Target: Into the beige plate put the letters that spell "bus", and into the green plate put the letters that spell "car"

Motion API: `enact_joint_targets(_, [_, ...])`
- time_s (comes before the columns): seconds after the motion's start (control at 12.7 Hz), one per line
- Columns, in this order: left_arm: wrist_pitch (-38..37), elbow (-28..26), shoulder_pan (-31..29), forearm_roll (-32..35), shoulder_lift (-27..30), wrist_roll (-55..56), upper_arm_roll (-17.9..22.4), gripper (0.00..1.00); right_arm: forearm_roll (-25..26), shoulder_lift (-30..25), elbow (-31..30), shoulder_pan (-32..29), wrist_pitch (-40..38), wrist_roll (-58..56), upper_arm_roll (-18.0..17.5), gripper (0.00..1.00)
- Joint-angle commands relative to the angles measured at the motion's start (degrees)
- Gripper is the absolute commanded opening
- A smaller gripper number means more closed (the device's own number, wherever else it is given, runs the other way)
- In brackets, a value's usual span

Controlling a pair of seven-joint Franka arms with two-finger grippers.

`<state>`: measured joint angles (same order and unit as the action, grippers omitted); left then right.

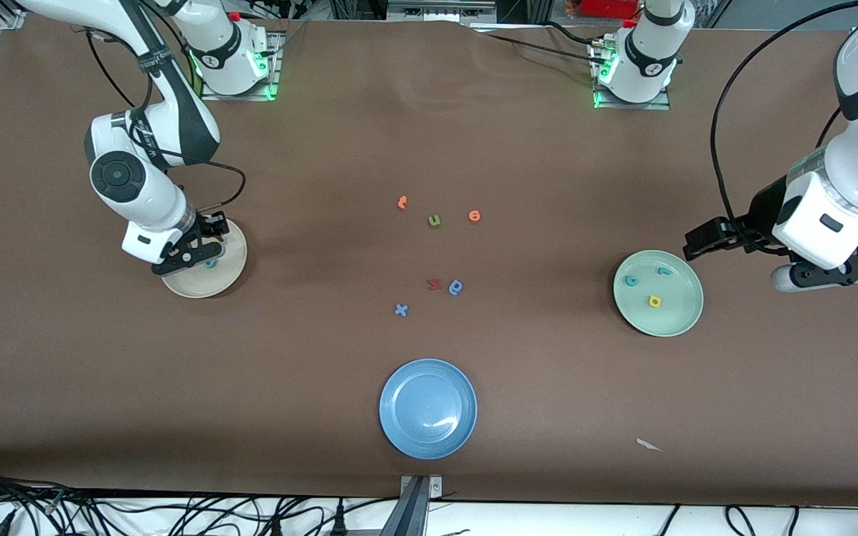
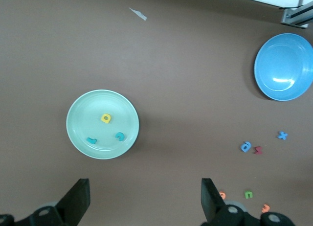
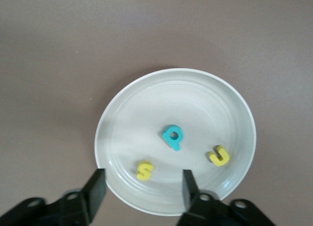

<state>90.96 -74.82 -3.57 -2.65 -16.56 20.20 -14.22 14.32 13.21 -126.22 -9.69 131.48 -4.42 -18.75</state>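
We see the right gripper (image 3: 142, 187) over the beige plate (image 3: 146, 94), its jaws parted and empty; the teal b (image 3: 172, 136), yellow s (image 3: 145, 170) and yellow u (image 3: 218, 155) lie in it; from the front the arm hides most of them; the left gripper (image 2: 145, 199) waits wide open near the green plate (image 1: 678, 316), where the teal c (image 1: 631, 281), yellow a (image 1: 655, 301) and teal r (image 1: 664, 271) lie.

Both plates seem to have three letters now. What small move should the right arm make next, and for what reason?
Probably lift the right gripper straight up from the beige plate. Its fingers stand open and empty, and the teal b, yellow s and yellow u already lie in the plate.
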Motion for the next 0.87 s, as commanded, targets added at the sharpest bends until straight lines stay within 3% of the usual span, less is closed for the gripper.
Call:
enact_joint_targets(0.0, [-1.1, -0.7, 1.8, -1.5, 1.9, 2.7, 1.9, 1.0, -1.9, -1.8, 2.5, -0.2, -4.1, -0.8, -0.3, 1.0])
enact_joint_targets(0.24, [-2.2, -2.2, 2.1, -1.5, 3.1, 3.3, 2.1, 1.0, -9.5, -2.4, 10.6, -0.2, -10.1, -0.8, 1.7, 1.0])
enact_joint_targets(0.47, [-2.3, -3.8, 7.3, -2.6, 4.8, 3.3, 8.5, 1.0, -11.5, -4.1, 16.6, -0.1, -14.0, 1.1, 2.0, 1.0])
enact_joint_targets(0.63, [-2.1, -3.8, 6.2, -3.0, 4.6, 2.7, 8.5, 1.0, -12.6, -4.4, 24.4, 2.0, -23.3, 3.9, 2.9, 1.0])
enact_joint_targets(0.79, [-2.1, -5.0, 5.5, -3.0, 4.8, 2.5, 8.4, 1.0, -12.7, -5.1, 30.2, 9.6, -30.9, 6.5, 10.8, 1.0])
